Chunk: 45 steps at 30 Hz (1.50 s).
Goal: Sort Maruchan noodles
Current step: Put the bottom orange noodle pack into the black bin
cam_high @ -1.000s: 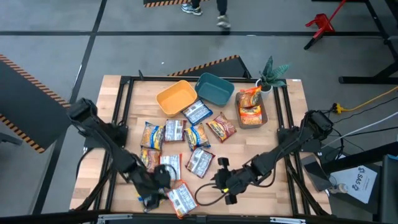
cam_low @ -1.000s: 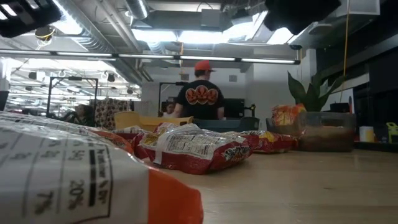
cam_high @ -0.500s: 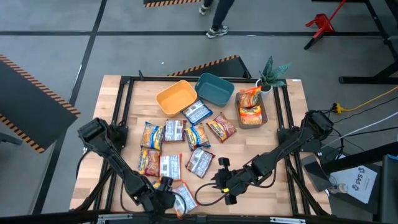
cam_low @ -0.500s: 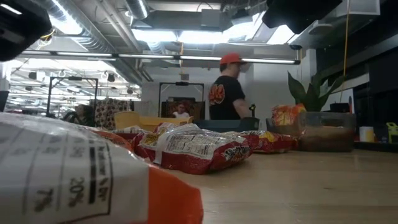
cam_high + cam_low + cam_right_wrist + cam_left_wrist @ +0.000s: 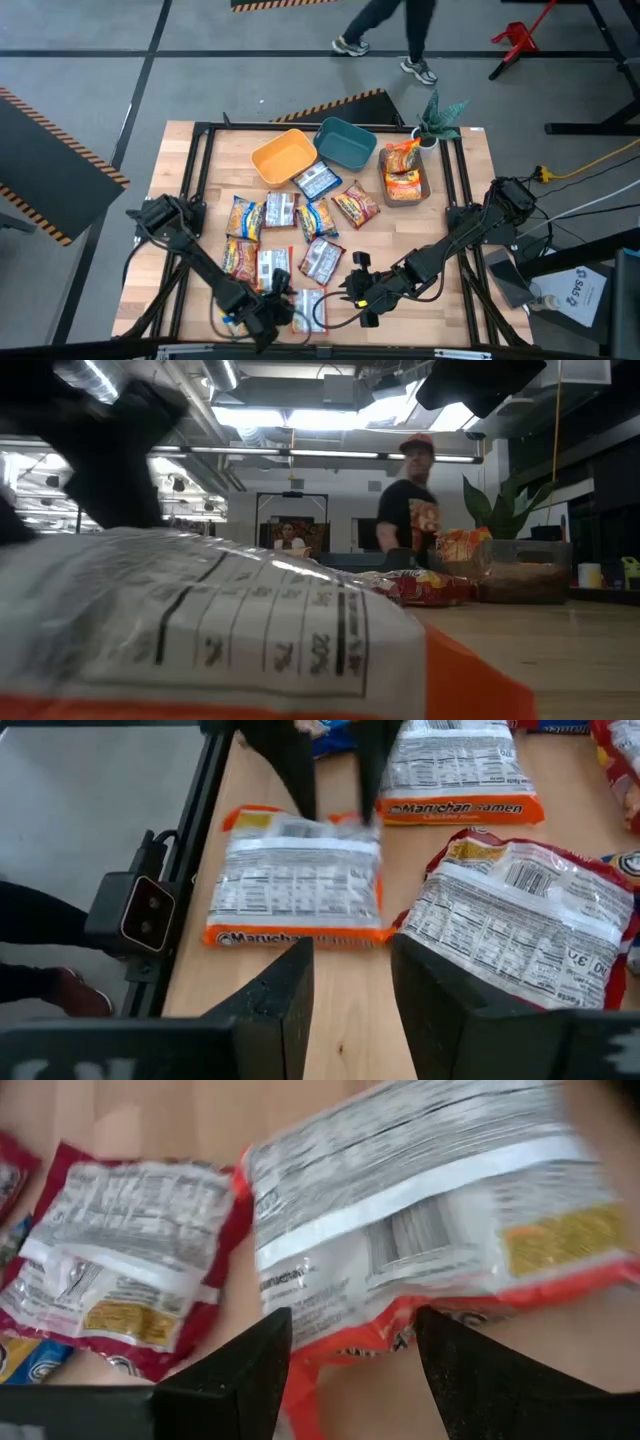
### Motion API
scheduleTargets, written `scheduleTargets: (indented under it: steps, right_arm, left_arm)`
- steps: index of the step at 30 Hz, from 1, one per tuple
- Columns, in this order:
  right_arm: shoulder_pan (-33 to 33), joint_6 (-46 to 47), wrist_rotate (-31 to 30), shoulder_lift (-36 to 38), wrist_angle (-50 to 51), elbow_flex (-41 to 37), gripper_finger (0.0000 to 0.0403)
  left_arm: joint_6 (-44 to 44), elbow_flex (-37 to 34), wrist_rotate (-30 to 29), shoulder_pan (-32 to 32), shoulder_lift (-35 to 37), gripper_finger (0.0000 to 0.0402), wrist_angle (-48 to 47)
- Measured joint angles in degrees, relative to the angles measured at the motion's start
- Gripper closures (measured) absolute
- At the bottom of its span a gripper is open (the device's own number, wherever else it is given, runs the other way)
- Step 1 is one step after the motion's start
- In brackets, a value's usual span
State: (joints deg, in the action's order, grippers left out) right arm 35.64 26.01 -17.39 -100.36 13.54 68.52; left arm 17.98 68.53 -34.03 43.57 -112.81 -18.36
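- Table point(image 5: 470, 225): Maruchan noodles point(image 5: 300, 215) spread mid-table, a few already in grey bin point(image 5: 421, 192) at far right.
- Orange packet point(image 5: 308, 309) lies at near edge, long axis running across in front of the L arm, directly ahead of its fingers.
- Left gripper point(image 5: 352, 1350) nearest, jaws wide, straddling packet's edge, gripping nothing yet.
- Right gripper point(image 5: 350, 970) just beside it, half open, empty.

It was a robotics lab on an open industrial floor. The wooden table point(image 5: 450, 240) sat in a black metal frame point(image 5: 195, 160) on grey concrete marked with hazard-striped tape point(image 5: 330, 103). Overhead ran exposed ducts point(image 5: 180, 405) and strip lights point(image 5: 330, 455). A person point(image 5: 412, 500) walked past other rigs behind.
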Motion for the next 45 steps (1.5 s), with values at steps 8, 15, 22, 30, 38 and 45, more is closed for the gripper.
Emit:
scheduleTargets:
  steps: [8, 15, 22, 30, 38, 45]
  right_arm:
    - [-0.02, 13.83, 1.00, 0.00, 2.34, 0.03, 0.0281]
    - [1.00, 48.21, 0.74, 0.00, 12.06, 0.06, 0.0281]
    - [4.82, 68.57, -6.21, 0.02, 16.01, 0.06, 0.0281]
    - [6.08, 77.52, -8.98, -3.98, 13.52, 0.03, 0.0220]
    - [6.08, 81.33, -9.56, -9.06, 6.07, 0.03, 0.0133]
    - [7.19, 85.87, -11.11, -10.09, 7.15, 0.03, 0.0123]
  left_arm:
    - [-0.14, 0.00, -0.13, -9.78, -0.62, 0.0191, 6.29]
    - [4.37, 5.79, 5.61, -14.60, -0.23, 0.0191, 3.84]
    - [16.43, 11.78, 16.47, -16.38, 5.11, 0.0191, -6.32]
    - [38.18, 5.10, 18.89, -15.14, 12.45, 0.0191, 3.64]
    - [51.83, -5.70, 16.41, -12.30, 11.49, 0.0191, 24.40]
    - [60.13, -15.03, 10.96, -11.63, 11.06, 0.0191, 38.91]
